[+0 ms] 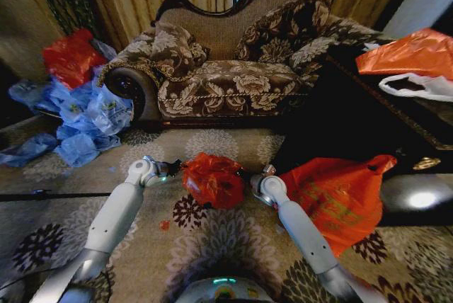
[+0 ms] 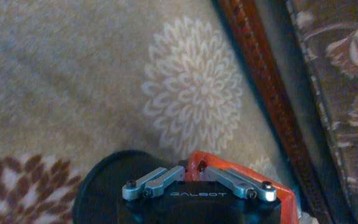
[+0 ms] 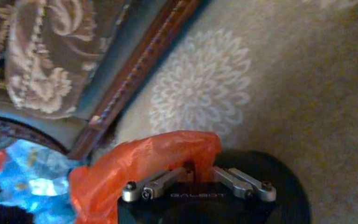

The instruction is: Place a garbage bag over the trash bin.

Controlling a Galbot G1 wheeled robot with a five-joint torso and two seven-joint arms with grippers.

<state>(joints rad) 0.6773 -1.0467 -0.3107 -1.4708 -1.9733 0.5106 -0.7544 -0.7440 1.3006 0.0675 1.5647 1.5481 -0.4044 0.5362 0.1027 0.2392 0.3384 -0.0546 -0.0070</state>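
My left gripper (image 2: 195, 173) is pinched on one edge of the garbage bag (image 1: 212, 179), and my right gripper (image 3: 199, 171) is pinched on the opposite edge, so the crinkly red-orange plastic hangs bunched between my two wrists. Just below it sits the trash bin (image 2: 113, 179), its black round rim on the patterned carpet (image 1: 212, 253). A bigger orange bag (image 1: 340, 200) lies near my right arm; the sofa (image 1: 226, 69) stands beyond.
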